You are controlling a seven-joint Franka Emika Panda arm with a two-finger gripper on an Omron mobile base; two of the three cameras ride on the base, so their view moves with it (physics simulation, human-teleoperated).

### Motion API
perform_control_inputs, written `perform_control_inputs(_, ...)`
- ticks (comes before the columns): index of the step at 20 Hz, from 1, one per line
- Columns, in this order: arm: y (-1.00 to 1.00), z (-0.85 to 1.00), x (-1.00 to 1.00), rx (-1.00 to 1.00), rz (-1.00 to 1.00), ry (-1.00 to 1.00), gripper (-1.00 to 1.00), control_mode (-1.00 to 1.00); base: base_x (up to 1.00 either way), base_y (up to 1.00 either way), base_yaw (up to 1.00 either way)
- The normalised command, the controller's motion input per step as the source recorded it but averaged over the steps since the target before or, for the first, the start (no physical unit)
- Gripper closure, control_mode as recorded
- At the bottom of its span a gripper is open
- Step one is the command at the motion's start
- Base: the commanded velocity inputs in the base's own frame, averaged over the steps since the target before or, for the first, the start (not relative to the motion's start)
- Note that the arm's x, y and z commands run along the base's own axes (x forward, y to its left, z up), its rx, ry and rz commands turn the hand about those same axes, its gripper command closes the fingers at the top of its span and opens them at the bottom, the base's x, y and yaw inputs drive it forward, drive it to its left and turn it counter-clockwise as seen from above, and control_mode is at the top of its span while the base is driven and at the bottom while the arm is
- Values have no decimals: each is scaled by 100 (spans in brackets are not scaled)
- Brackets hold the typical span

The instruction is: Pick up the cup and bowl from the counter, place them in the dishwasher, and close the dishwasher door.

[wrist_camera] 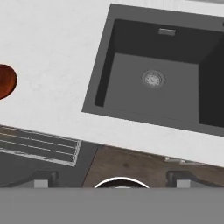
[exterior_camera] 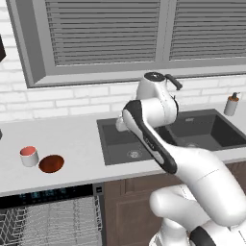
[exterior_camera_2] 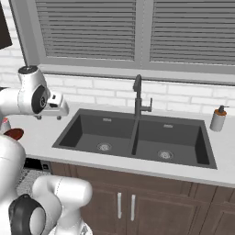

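The cup (exterior_camera: 29, 156), white with a salmon-red inside, stands on the counter (exterior_camera: 77, 144) at the left. The reddish-brown bowl (exterior_camera: 51, 163) lies just right of it and shows at the left edge of the hand view as the bowl (wrist_camera: 5, 81). Below them the dishwasher (exterior_camera: 48, 194) stands open with its grey wire rack (exterior_camera: 53, 218) pulled out; its door is out of view. My gripper (exterior_camera_2: 49, 117) hangs open and empty above the counter at the sink's left rim, well right of the bowl. Its fingertips (wrist_camera: 43, 179) stand wide apart.
A dark double sink (exterior_camera_2: 137, 135) with a black faucet (exterior_camera_2: 137, 94) is set into the counter. A soap dispenser (exterior_camera_2: 218, 118) stands at its far right. Brown cabinet doors (exterior_camera_2: 124, 204) run below, and a brick wall and shuttered window rise behind.
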Motion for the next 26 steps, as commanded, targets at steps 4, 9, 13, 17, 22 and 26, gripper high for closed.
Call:
perform_control_inputs(4,66,-39,0,0,0,-9,-100,-100,0,0,0)
perform_control_inputs(9,92,-43,0,0,0,-15,-100,-100,0,0,0)
perform_control_inputs(13,84,-24,0,5,1,-7,-100,-100,0,0,0)
perform_control_inputs(17,88,-32,0,9,2,-2,-100,-100,0,0,0)
perform_control_inputs(22,70,-9,0,4,4,0,-100,-100,0,0,0)
perform_control_inputs(26,50,0,0,1,3,0,-100,-100,0,0,0)
